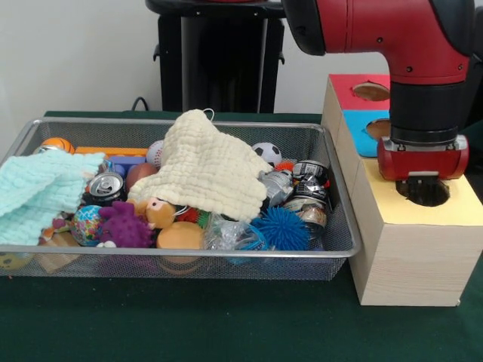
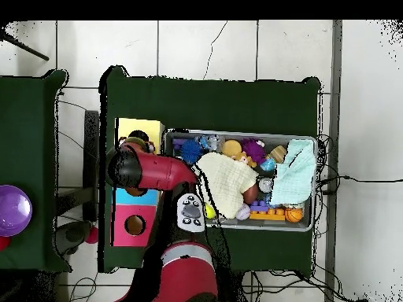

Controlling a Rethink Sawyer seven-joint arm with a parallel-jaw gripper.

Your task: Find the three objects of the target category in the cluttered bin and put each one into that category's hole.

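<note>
The wire mesh bin [image 1: 181,253] sits on the green table and also shows in the overhead view [image 2: 315,141]. The yellow-topped box [image 1: 453,207] stands to its right. My gripper [image 1: 423,185] hangs straight down over the round dark hole [image 1: 424,194] in the yellow top, at or inside its mouth. The hole hides the gripper's tip. In the overhead view the arm [image 2: 146,169] covers the hole on the yellow top [image 2: 142,128]. No patterned fabric scrap shows in the bin or at the gripper.
A cream waffle-weave cloth [image 1: 211,170] drapes over the bin's middle and a mint-green cloth [image 1: 38,188] over its left rim. Cans, balls, a purple toy and a blue spiky ball fill the bin. Blue-topped [image 1: 362,132] and red-topped [image 1: 355,87] boxes stand behind the yellow one.
</note>
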